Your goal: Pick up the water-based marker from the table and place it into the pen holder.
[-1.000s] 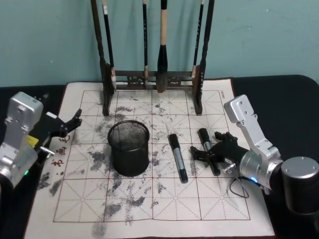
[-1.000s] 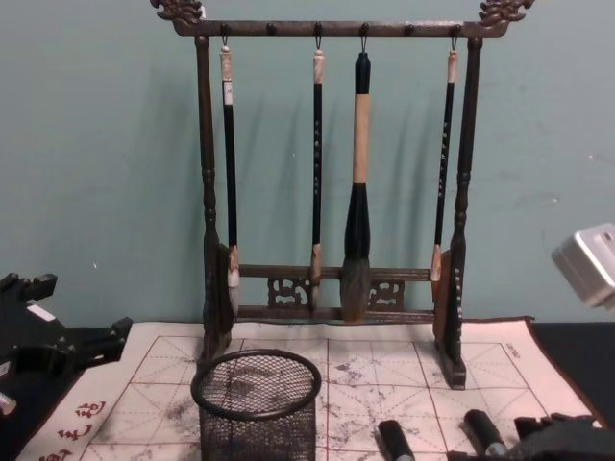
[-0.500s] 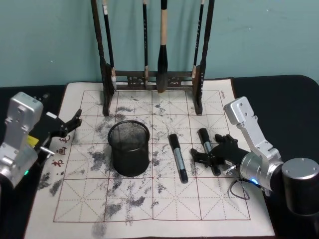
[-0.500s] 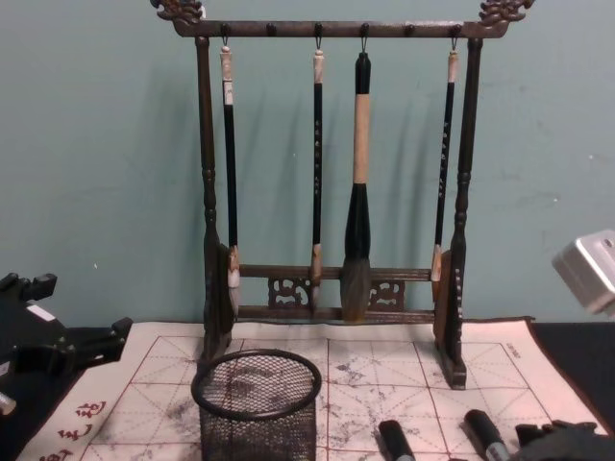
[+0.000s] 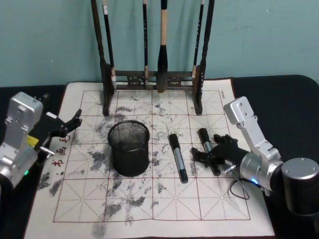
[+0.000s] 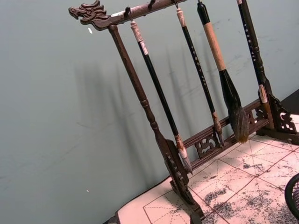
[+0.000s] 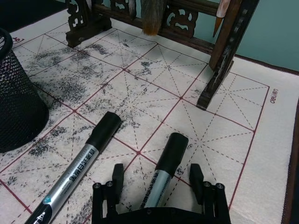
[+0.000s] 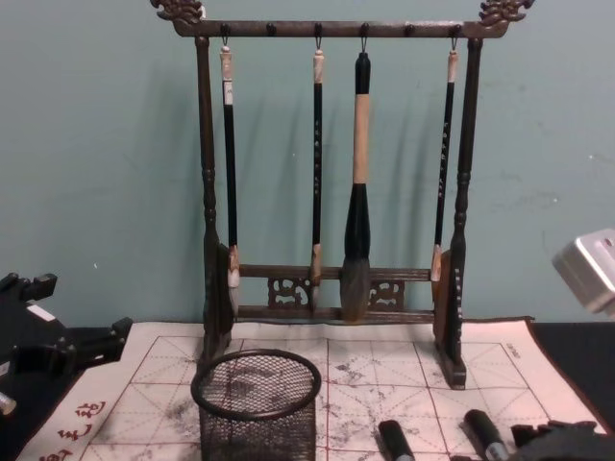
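Ink-spotted mat [image 5: 164, 204]: the right-hand marker [image 7: 161, 179], black-capped and silver-barrelled, lies flat between the fingers of the right gripper [image 7: 157, 171], spread wide and gripping nothing, arm low. Beyond, the mesh pen holder [image 5: 129, 149] stands upright; left gripper [image 5: 70, 123] sits at the mat's left edge.

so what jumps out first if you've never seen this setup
The tall dark brush rack with four hanging brushes stands at the back of an ink-smudged grid mat. In front of it sits the black mesh pen holder, with one marker lying to its right. The right claw is open astride a second marker farther right, and the left claw is parked at the mat's left edge.
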